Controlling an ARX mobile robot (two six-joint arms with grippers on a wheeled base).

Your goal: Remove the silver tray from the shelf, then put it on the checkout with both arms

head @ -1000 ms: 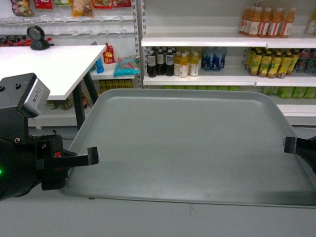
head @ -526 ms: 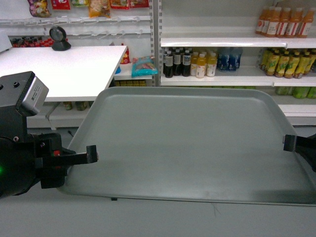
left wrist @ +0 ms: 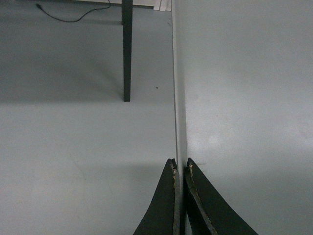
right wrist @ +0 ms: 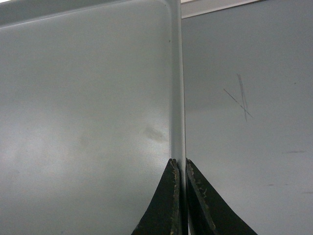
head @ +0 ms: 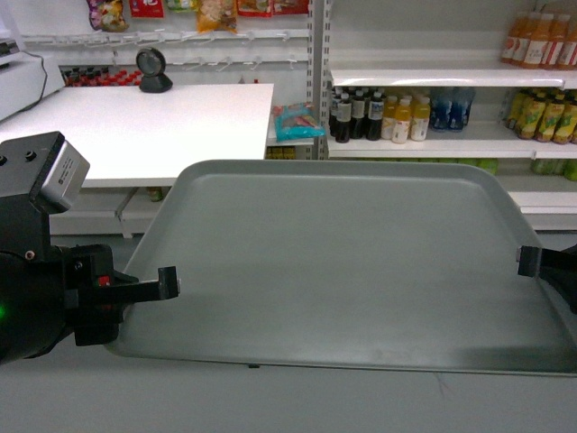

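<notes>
Both tools, left tool point(head: 169, 283) and right tool point(head: 527, 262), stay clamped on the tray point(head: 347, 262) rims; the table point(head: 135, 126) has slid closer ahead-left, so delivery nears.

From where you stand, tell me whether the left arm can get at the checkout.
Probably not yet: the left gripper is shut on the silver tray, and the checkout lies beyond it, up left.

One tray, two hands, one table.
One large flat grey-green tray point(head: 352, 262); two black robot hands, left point(head: 167, 284) and right point(head: 530, 262); one white flat-topped table point(head: 135, 126).
</notes>
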